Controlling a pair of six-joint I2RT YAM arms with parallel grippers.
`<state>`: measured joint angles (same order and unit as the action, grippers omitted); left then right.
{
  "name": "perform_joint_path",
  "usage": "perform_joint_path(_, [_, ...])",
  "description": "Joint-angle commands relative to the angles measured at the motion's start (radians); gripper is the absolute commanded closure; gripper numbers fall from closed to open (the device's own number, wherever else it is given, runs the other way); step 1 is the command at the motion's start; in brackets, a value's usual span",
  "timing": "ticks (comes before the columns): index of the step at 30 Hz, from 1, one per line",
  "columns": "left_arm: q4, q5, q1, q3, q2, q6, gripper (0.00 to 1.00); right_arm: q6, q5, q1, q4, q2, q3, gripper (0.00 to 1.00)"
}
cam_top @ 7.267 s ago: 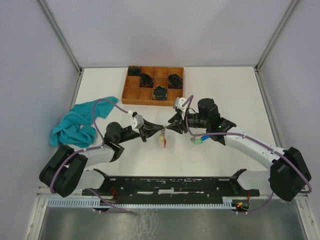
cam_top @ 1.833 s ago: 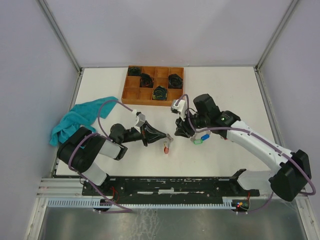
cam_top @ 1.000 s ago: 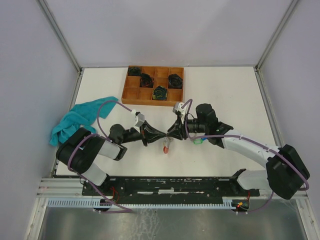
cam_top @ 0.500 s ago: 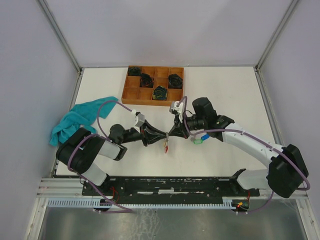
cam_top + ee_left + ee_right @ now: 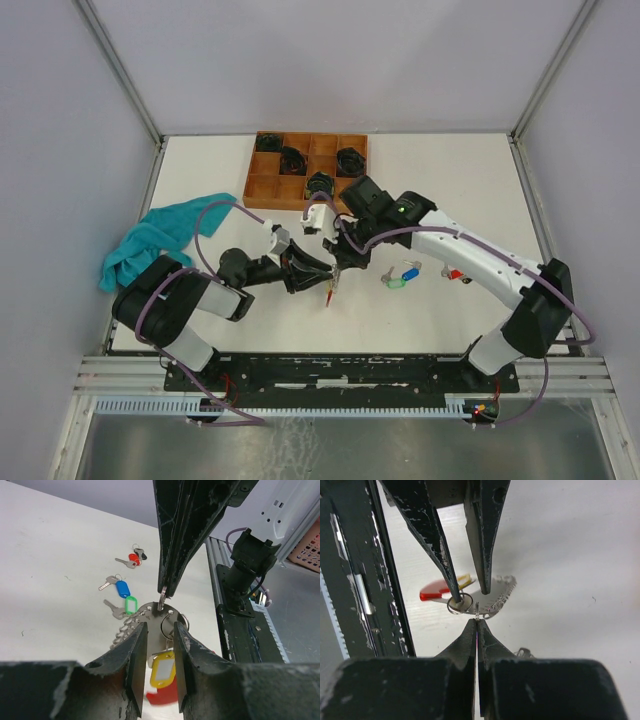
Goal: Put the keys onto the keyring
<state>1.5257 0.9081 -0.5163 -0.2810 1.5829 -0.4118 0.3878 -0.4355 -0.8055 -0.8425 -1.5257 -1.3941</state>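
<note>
Now the right arm had swung round to reach in from the far side, and the left claw [image 5: 160,626] had opened a little. The right claw [image 5: 477,621] was pinched shut on the keyring [image 5: 470,601], which sat between the left claw's spread fingers above the desk [image 5: 50,555]. Two tags hung from it, a yellow tag [image 5: 161,667] and a red tag [image 5: 162,698]. Three coloured keys lay on the desk: a blue key [image 5: 122,589], a green key [image 5: 131,603], a red key [image 5: 133,558].
</note>
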Motion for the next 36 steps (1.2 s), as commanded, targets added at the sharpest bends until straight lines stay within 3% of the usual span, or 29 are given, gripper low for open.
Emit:
perform_joint_path(1, [0.202,0.026,0.002,-0.014,-0.016,-0.026,0.65,0.059,0.157,-0.047,-0.206,-0.076,-0.138,0.99])
perform_joint_path(6, [0.202,0.030,0.002,-0.017,0.002,-0.025,0.65,0.068,0.228,-0.082,-0.317,-0.170,-0.243,0.99])
perform_joint_path(20, [0.202,0.040,-0.001,-0.041,0.039,-0.040,0.65,0.079,0.208,-0.117,-0.329,-0.224,-0.318,0.99])
perform_joint_path(36, [0.204,-0.031,-0.004,-0.010,-0.001,-0.013,0.67,0.051,0.178,-0.099,-0.213,-0.169,-0.219,0.99])
